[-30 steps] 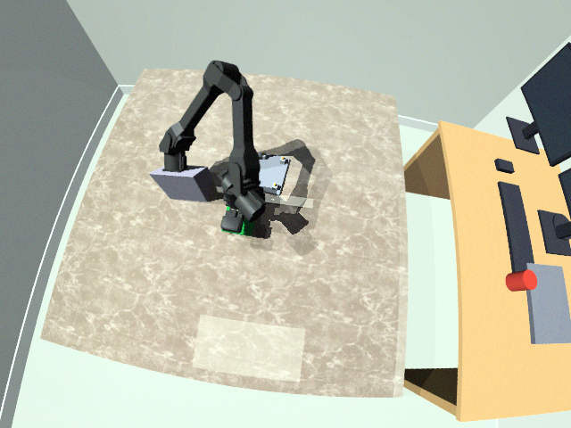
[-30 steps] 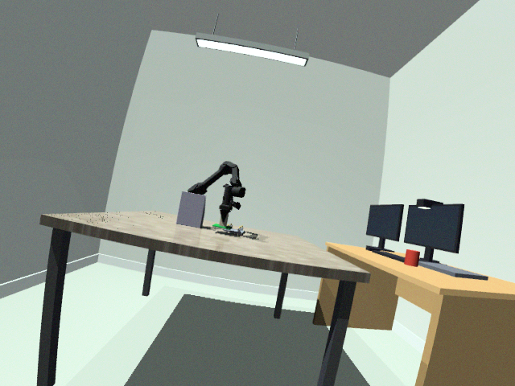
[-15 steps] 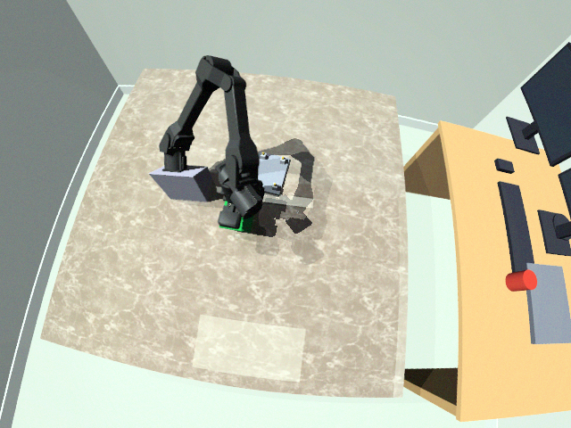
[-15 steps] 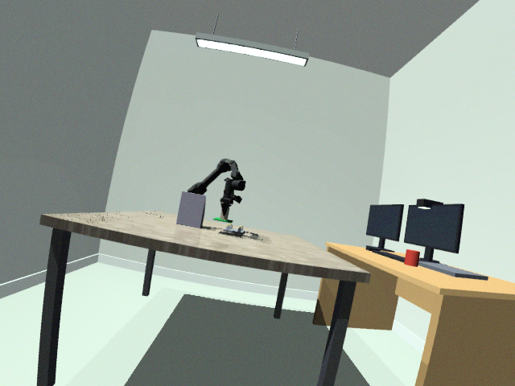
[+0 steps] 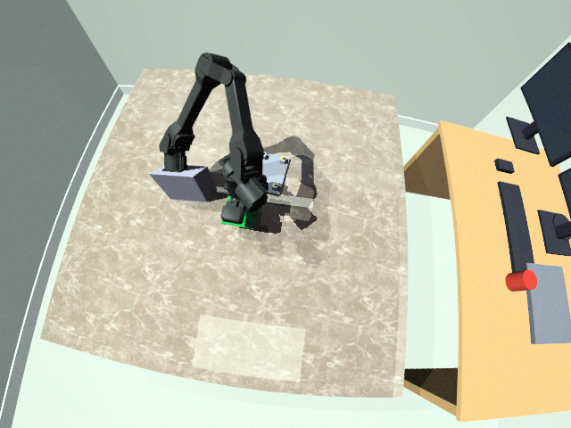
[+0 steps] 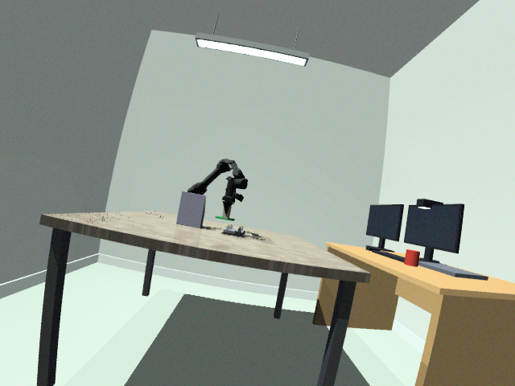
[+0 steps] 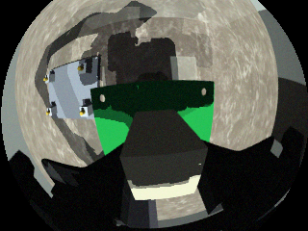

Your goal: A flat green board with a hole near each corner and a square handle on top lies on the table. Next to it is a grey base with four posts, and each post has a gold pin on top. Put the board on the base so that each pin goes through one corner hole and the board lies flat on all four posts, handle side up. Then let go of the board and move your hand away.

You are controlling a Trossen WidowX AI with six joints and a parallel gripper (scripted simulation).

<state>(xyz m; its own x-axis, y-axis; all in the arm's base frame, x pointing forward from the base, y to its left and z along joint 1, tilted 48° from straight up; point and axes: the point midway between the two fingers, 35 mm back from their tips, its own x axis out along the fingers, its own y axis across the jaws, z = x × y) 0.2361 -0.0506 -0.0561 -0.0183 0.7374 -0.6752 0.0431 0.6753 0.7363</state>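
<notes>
The green board (image 5: 249, 221) (image 6: 218, 217) (image 7: 113, 134) hangs in the air above the table, roughly level, with two far corner holes showing in the wrist view. My gripper (image 6: 225, 215) (image 7: 158, 141) is shut on its handle from above; the contact is mostly hidden by the dark gripper parts. The grey base (image 5: 275, 173) (image 6: 235, 232) (image 7: 69, 92) stands on the table. Its posts and gold pins show upright in the wrist view, to the left of the board. The board is beside and higher than the base, not over it. The arm hides part of the base in the top view.
The purple-grey mounting block (image 5: 186, 186) (image 6: 191, 209) carries the arm at the left. A pale rectangle (image 5: 249, 349) shows on the table's near part. A wooden desk (image 5: 488, 359) with monitors and a red cup (image 5: 521, 280) (image 6: 411, 257) stands off to the right.
</notes>
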